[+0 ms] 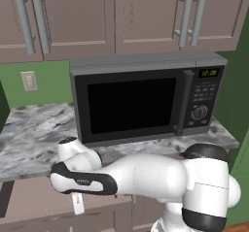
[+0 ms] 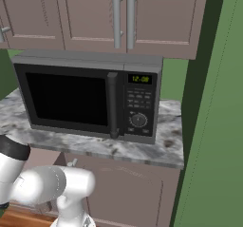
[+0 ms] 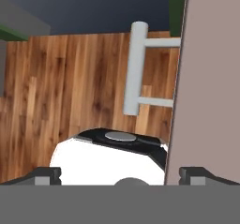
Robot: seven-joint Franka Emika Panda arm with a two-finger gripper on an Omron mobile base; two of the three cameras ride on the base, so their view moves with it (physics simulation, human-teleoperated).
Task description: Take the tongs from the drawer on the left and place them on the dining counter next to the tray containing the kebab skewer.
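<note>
drawer front [image 3: 206, 78] is seen edge-on at the right, its bar handle [image 3: 135, 68] probably just ahead; gripper [image 3: 120, 174] is spread wide, empty, over wood floor [image 3: 70, 87].

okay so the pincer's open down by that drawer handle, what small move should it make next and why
Probably ease the pincer sideways toward the handle until the bar sits between its fingers. Its jaws stand wide open and empty, the bar on the drawer front lies ahead and off to one side, and the drawer looks open.

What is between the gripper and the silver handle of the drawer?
Nothing. In the hand view the open gripper looks toward the handle, which stands out from the mauve drawer front. The stretch between is bare, with wooden floor behind.
</note>
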